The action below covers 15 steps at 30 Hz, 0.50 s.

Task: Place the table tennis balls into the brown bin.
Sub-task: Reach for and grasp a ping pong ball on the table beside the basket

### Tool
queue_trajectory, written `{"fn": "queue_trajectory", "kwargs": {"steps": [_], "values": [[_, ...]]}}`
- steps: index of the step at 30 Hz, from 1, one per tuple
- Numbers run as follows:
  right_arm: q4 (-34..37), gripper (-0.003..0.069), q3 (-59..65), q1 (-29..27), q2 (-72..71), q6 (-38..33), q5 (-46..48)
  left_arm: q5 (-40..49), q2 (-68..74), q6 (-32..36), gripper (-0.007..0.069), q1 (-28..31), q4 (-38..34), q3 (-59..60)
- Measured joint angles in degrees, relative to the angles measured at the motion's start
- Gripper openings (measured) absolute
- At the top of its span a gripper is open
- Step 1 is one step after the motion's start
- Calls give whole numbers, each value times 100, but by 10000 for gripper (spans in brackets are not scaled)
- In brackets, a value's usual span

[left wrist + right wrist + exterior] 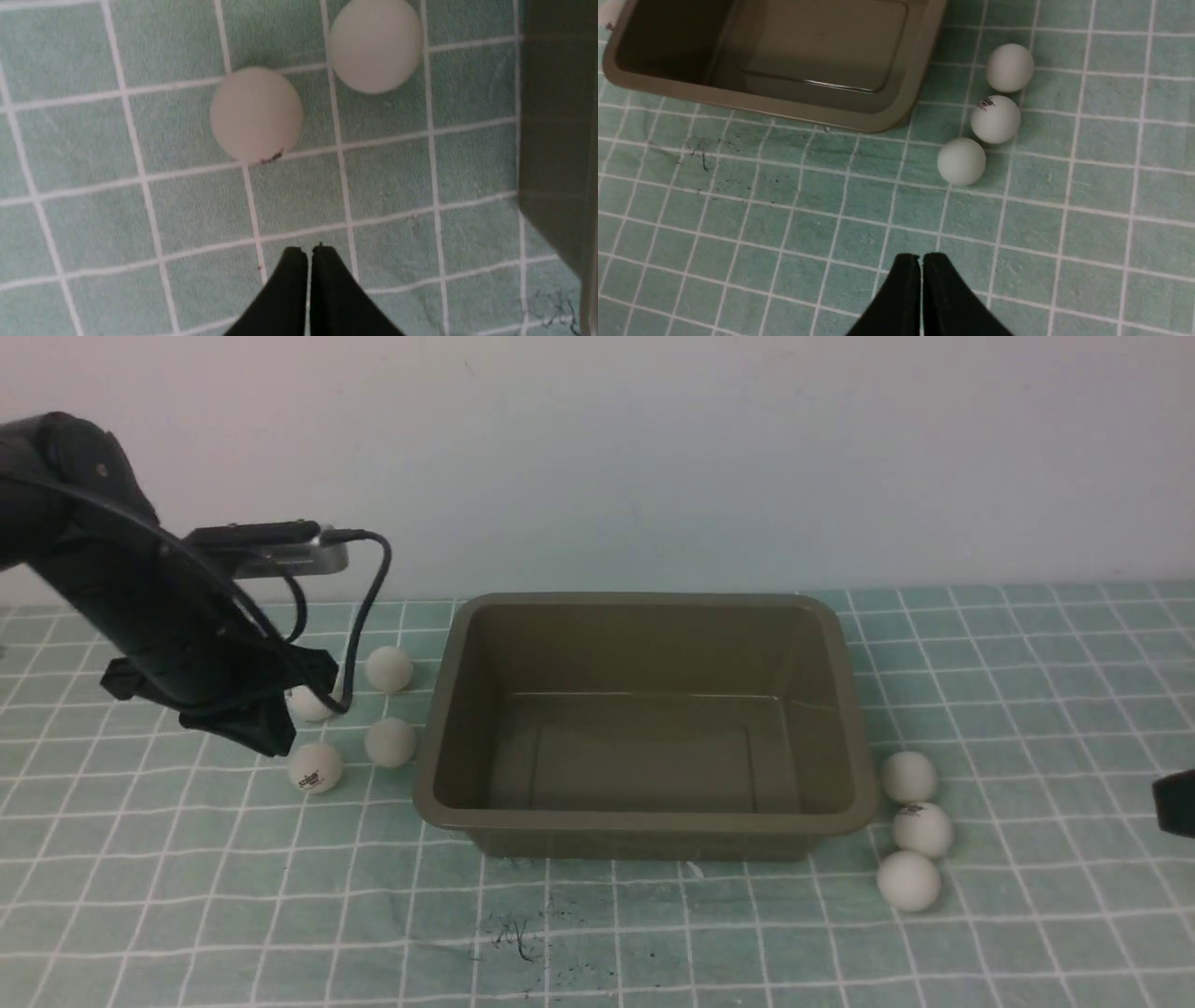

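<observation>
The brown bin [644, 803] stands empty mid-table, also seen as the bin [859, 119] and the bin [556, 140]. Left of it lie several white table tennis balls, among them a ball [388, 668], a ball [389, 742] and a logo-marked ball [316, 767]; another ball [308, 705] is partly hidden behind my left gripper [278, 739]. That gripper [309, 249] is shut and empty, with a ball [256, 114] and a ball [376, 44] just ahead of it. Three balls [908, 777], [922, 830], [907, 881] lie right of the bin. My right gripper [920, 256] is shut and empty, short of the nearest ball [961, 161].
A green cloth with a white grid [187, 896] covers the table. Dark scribble marks [513, 933] sit in front of the bin. Only a tip of the right gripper [1176, 803] shows at the front view's right edge. A pale wall rises behind.
</observation>
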Motion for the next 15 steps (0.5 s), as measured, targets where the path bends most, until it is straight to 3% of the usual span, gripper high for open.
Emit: {"fn": "queue_trajectory", "kwargs": {"steps": [7, 9, 15], "values": [[-245, 3, -26, 0, 0, 201, 0, 218, 814, 144, 34, -65, 11, -698], [-257, 6, -26, 0, 0, 223, -24, 279, 1046, 205, 85, -70, 52, -801], [-358, 13, -26, 0, 0, 372, -46, 116, 1238, 236, 342, -70, 320, -900]]}}
